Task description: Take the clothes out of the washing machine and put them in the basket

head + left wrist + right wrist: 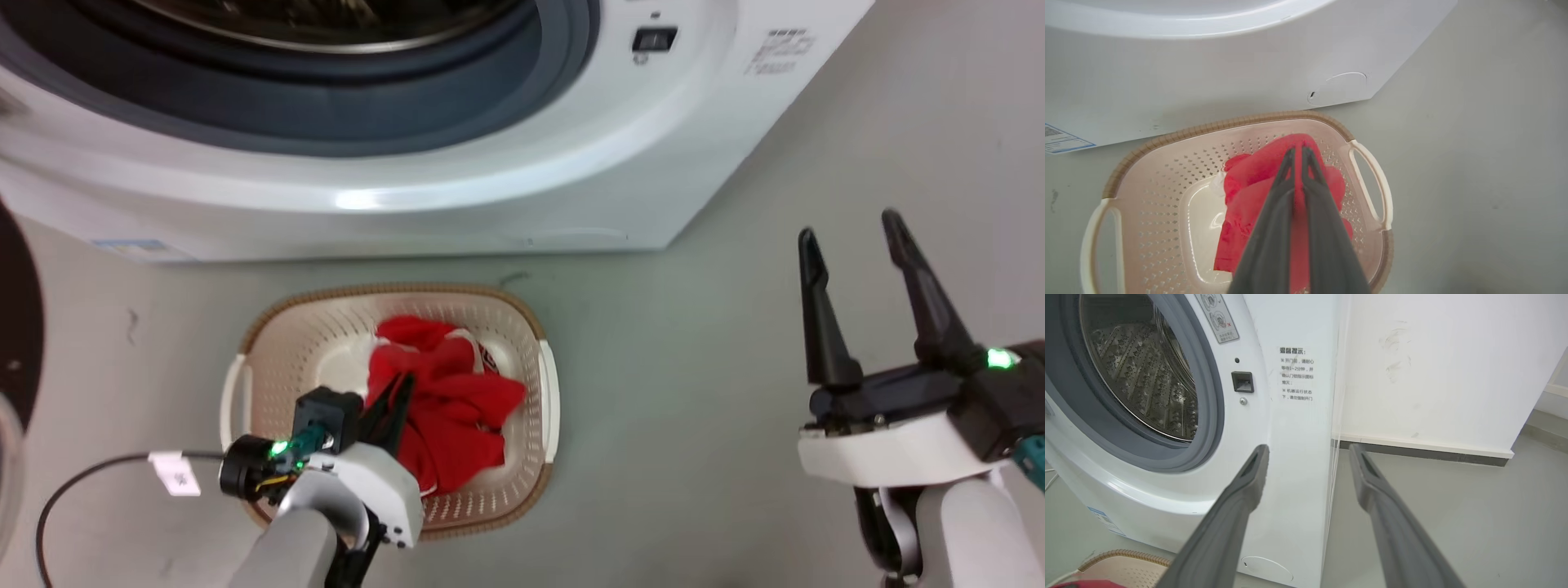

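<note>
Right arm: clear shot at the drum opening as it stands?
Probably yes. The right gripper is open and empty, near the washing machine, and nothing stands between it and the drum opening.

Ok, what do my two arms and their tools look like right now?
The left tool and right tool each have two long, dark, tapering fingers on a black base, a white wrist shell, a pale grey forearm and a small green light. The left arm also carries a black cable with a white tag and a teal plug.
</note>
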You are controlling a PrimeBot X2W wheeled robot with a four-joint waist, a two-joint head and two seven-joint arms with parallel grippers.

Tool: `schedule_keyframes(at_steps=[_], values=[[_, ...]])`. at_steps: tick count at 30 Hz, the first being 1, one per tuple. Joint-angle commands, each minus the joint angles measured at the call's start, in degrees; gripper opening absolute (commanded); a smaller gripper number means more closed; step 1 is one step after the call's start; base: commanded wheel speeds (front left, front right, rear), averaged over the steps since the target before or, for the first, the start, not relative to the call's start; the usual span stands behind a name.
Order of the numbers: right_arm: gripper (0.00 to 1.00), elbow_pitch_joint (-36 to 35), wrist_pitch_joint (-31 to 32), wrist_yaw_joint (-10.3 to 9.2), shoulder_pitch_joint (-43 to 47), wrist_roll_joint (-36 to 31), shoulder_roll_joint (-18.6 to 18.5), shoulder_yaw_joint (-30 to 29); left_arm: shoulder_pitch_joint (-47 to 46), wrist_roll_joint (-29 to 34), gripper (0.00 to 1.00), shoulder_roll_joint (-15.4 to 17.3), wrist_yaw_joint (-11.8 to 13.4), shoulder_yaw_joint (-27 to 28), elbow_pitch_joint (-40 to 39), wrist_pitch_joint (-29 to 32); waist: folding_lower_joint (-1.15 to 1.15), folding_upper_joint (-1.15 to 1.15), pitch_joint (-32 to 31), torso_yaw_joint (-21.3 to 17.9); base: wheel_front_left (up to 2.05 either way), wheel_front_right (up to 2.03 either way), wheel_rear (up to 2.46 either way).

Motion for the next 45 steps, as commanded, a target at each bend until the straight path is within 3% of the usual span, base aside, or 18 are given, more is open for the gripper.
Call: schedule_keyframes(at_steps=[1, 15, 21, 27, 28, 29, 35, 45], values=[[1.0, -0.38, -0.12, -0.04, -1.24, 0.43, 0.06, -0.07, -1.84, 0.12, 0.0, -0.05, -0.26, 0.01, 1.84, -0.44, -0.01, 0.0, 4.27, -1.11, 0.0, 0.0, 0.0], [1.0, -2.2, -0.12, -0.04, -7.45, 1.39, 0.06, -2.05, -21.64, 1.85, 0.0, -2.66, -2.33, -3.21, 32.51, -1.71, -0.01, 0.0, 17.29, -2.91, 0.0, 0.0, 0.0], [1.0, -3.21, -0.12, -0.04, -8.76, 1.7, 0.05, -2.26, -27.82, 2.43, 0.0, -2.65, -2.59, -4.43, 41.26, 0.35, -0.01, 0.0, 21.63, -3.85, 0.0, 0.0, 0.0], [1.0, -3.72, -0.12, -0.04, -9.57, 1.99, 0.05, -2.57, -30.87, 1.6, 0.0, -2.52, -2.81, -4.45, 44.85, 2.84, -0.01, 0.0, 23.51, -4.59, 0.0, 0.0, 0.0], [1.0, -3.66, -0.12, -0.04, -9.49, 1.99, 0.06, -2.63, -31.14, 1.53, 0.13, -2.65, -2.88, -4.63, 45.17, 3.49, -0.01, 0.0, 23.5, -4.58, 0.0, 0.0, 0.0], [1.0, -3.47, -0.13, -0.04, -9.42, 1.95, 0.06, -2.65, -31.37, 1.73, 1.0, -2.77, -2.46, -4.91, 45.39, 4.06, -0.01, 0.0, 23.34, -4.53, 0.0, 0.0, 0.0], [1.0, -2.71, -0.12, -0.04, -9.46, 1.63, 0.05, -2.1, -30.93, 2.28, 1.0, -3.43, -2.42, -6.43, 45.98, 4.08, -0.01, 0.0, 20.4, -3.84, 0.0, 0.0, 0.0], [1.0, 0.16, -0.13, -0.04, -5.17, 0.69, 0.04, -1.04, -25.58, 1.32, 1.0, -5.4, -0.96, -6.65, 45.91, -4.01, -0.01, 0.0, 9.13, -1.79, 0.0, 0.0, 0.0]])
